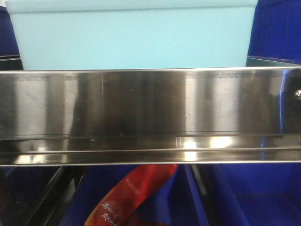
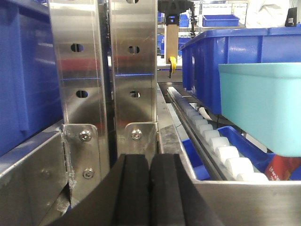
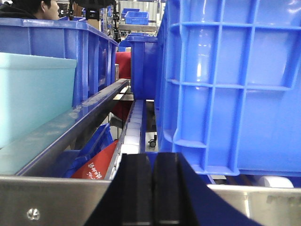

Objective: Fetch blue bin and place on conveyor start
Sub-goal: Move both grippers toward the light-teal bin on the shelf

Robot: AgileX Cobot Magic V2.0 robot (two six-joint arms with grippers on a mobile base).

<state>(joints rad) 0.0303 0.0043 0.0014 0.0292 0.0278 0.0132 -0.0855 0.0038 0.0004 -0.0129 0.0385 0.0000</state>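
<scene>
The blue bin (image 1: 134, 40), a pale cyan smooth tub, stands on the shelf just behind the shiny steel shelf rail (image 1: 150, 108). It shows at the right of the left wrist view as blue bin (image 2: 263, 108) and at the left of the right wrist view as blue bin (image 3: 33, 94). My left gripper (image 2: 150, 162) is shut with nothing between its black pads, low in front of the rail, left of the bin. My right gripper (image 3: 152, 162) is shut and empty too, to the bin's right. The conveyor start is out of view.
Dark blue ribbed crates flank the bin: one crate (image 3: 235, 84) close at the right, another crate (image 2: 28, 75) at the left. Steel uprights (image 2: 103, 66) stand ahead of the left gripper. White rollers (image 2: 221, 150) run below. A red packet (image 1: 127, 197) lies in a lower crate.
</scene>
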